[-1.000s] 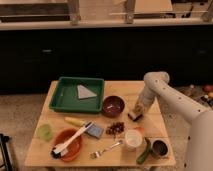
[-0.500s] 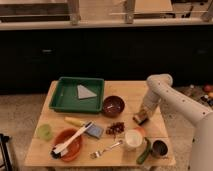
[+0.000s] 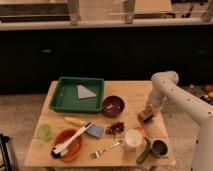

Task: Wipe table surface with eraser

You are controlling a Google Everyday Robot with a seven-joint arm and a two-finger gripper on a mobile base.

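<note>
The eraser (image 3: pixel 145 116), a small block with a pale tan top over a dark base, rests on the light wooden table surface (image 3: pixel 135 92) near its right edge, right of the maroon bowl (image 3: pixel 113 105). My gripper (image 3: pixel 147 111) comes down from the white arm on the right and is shut on the eraser, pressing it onto the tabletop.
A green tray (image 3: pixel 64 100) holding a grey triangular piece sits at the back left. An orange bowl (image 3: pixel 67 146) with a brush, a blue-grey pad (image 3: pixel 94 131), a fork (image 3: pixel 105 148), a white cup (image 3: pixel 133 139), a metal cup (image 3: pixel 160 148) and a green cup (image 3: pixel 45 132) crowd the front.
My gripper has slid the eraser to the right along the table's right side. The dishes have not moved.
</note>
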